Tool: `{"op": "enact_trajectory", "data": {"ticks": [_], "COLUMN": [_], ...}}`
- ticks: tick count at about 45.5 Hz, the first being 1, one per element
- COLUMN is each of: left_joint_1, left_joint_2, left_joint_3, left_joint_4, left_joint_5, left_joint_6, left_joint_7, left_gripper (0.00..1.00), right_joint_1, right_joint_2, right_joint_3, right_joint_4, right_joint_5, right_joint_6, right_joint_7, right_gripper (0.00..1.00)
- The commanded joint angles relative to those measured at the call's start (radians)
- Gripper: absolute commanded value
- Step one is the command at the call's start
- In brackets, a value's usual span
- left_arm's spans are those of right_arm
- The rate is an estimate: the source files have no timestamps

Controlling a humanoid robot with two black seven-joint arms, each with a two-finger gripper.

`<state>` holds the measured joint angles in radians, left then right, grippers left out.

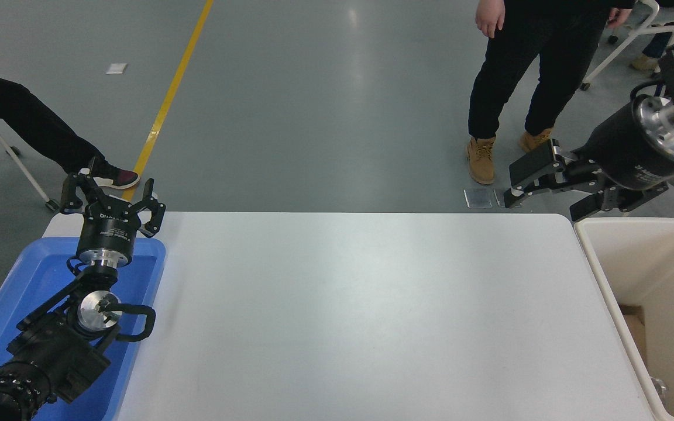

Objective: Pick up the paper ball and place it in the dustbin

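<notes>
The paper ball is not in view on the table or in either gripper. The cream-white dustbin [667,275] stands off the table's right edge; a flat tan patch [636,330] lies low inside it and I cannot tell what it is. My right gripper [543,206] hangs open and empty just beyond the table's far right corner, left of the bin's far rim, fingers pointing mostly down. My left gripper [112,197] is parked open and empty over the far end of the blue tray [27,280].
The white table [360,316] spans the middle. A person [524,76] in black trousers and tan boots stands on the floor beyond the far right corner, close to my right gripper. A seated person's leg [33,126] is at far left. Chairs [635,35] stand at top right.
</notes>
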<state>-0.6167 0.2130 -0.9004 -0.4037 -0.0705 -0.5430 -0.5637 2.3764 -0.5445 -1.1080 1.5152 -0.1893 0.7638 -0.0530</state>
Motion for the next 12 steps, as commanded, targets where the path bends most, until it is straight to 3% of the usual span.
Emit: {"op": "enact_trajectory", "data": {"ticks": [1, 12], "left_joint_1": [0.000, 0.000], "left_joint_2": [0.000, 0.000], "left_joint_3": [0.000, 0.000], "left_joint_4": [0.000, -0.001], "left_joint_5": [0.000, 0.000], "left_joint_6": [0.000, 0.000], "left_joint_7": [0.001, 0.001], "left_gripper": [0.99, 0.99], "right_joint_1": [0.009, -0.006], "right_joint_2": [0.058, 0.064], "right_joint_3": [0.039, 0.054], "right_joint_4": [0.000, -0.003], "right_joint_5": [-0.068, -0.070], "right_joint_6": [0.022, 0.022], "right_joint_7": [-0.001, -0.001], "right_gripper": [1.00, 1.00]}}
